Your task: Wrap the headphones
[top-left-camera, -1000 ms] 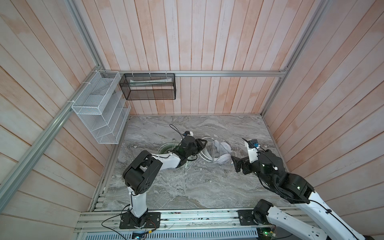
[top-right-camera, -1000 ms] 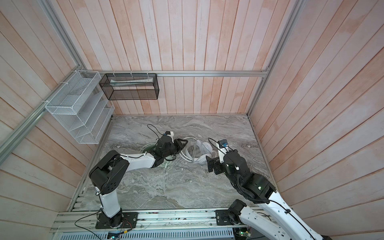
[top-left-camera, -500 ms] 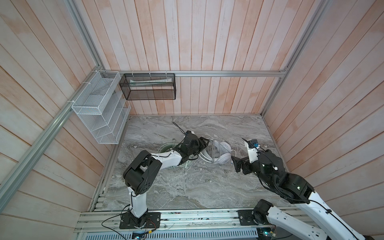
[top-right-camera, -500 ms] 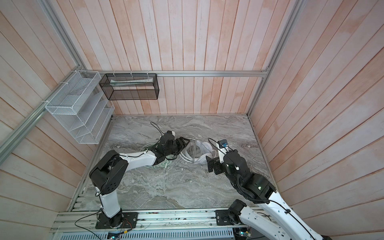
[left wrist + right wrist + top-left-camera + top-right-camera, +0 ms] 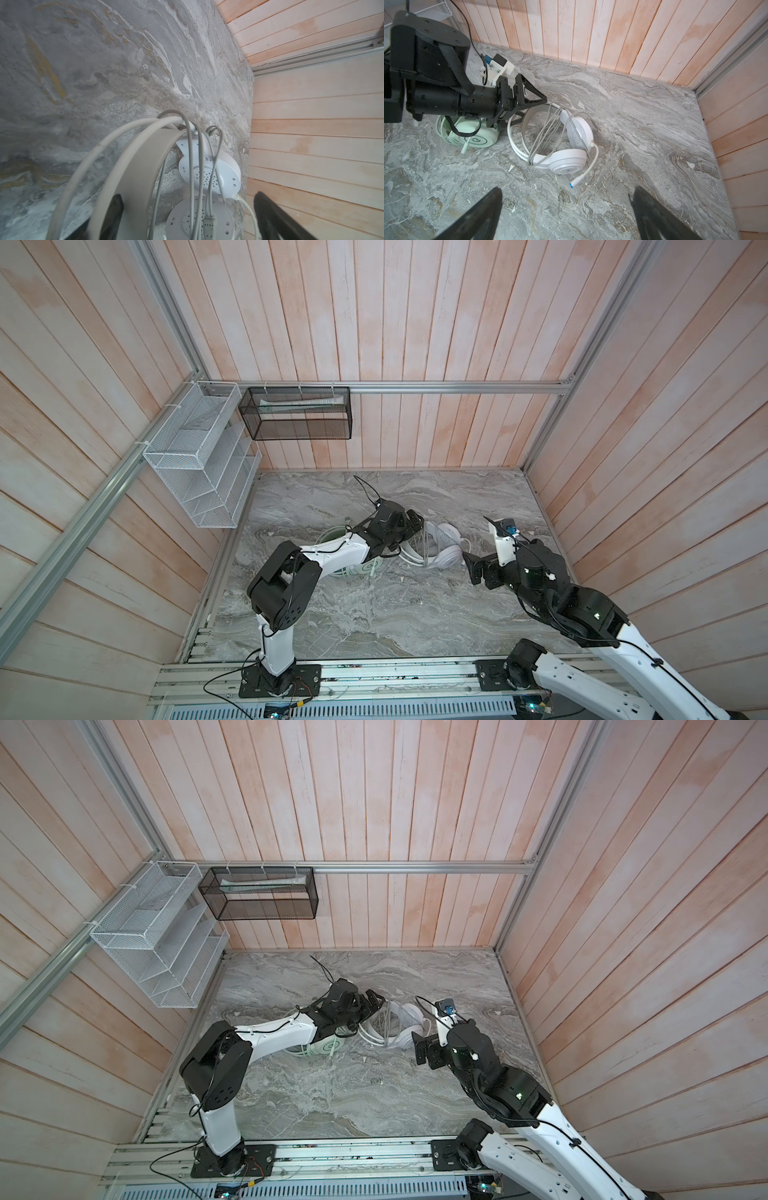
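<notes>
Left fingers (image 5: 270, 214) have opened wide, the white headset cord (image 5: 190, 166) between them. Right fingers (image 5: 481, 212) stay open, nearby.

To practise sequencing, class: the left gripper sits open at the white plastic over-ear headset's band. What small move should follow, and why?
Probably draw the left gripper straight back, clear of the white plastic over-ear headset. Its jaws stand open astride the headband, the thin grey cord already lies looped across it, and the open right gripper hovers apart.
</notes>
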You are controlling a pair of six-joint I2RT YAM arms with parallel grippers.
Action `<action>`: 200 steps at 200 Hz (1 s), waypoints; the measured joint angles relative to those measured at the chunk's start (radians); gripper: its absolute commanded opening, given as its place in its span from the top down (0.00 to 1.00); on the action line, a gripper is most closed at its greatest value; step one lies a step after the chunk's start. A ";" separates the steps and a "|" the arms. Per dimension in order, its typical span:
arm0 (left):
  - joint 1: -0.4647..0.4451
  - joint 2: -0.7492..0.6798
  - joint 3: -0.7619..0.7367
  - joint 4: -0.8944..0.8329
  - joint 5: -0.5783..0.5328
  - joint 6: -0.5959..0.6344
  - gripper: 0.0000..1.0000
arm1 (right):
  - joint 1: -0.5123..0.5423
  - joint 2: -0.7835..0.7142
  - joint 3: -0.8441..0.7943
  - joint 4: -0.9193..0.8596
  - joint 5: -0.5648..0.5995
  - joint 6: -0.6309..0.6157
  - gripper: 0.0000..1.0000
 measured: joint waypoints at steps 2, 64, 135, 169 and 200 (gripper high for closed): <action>-0.001 0.000 0.004 -0.006 -0.002 0.002 0.01 | 0.000 0.000 0.000 0.000 0.000 -0.001 0.01; -0.026 0.013 0.175 -0.253 -0.071 0.068 0.01 | 0.000 0.023 0.000 0.007 -0.019 -0.014 0.02; -0.023 0.039 0.204 -0.368 -0.062 0.061 0.01 | 0.000 0.040 -0.089 0.148 -0.161 0.011 0.14; -0.018 0.039 0.195 -0.348 -0.011 0.034 0.01 | 0.000 0.117 -0.257 0.360 -0.298 0.084 0.27; -0.014 0.039 0.164 -0.319 0.019 0.014 0.02 | 0.000 0.151 -0.395 0.560 -0.367 0.113 0.32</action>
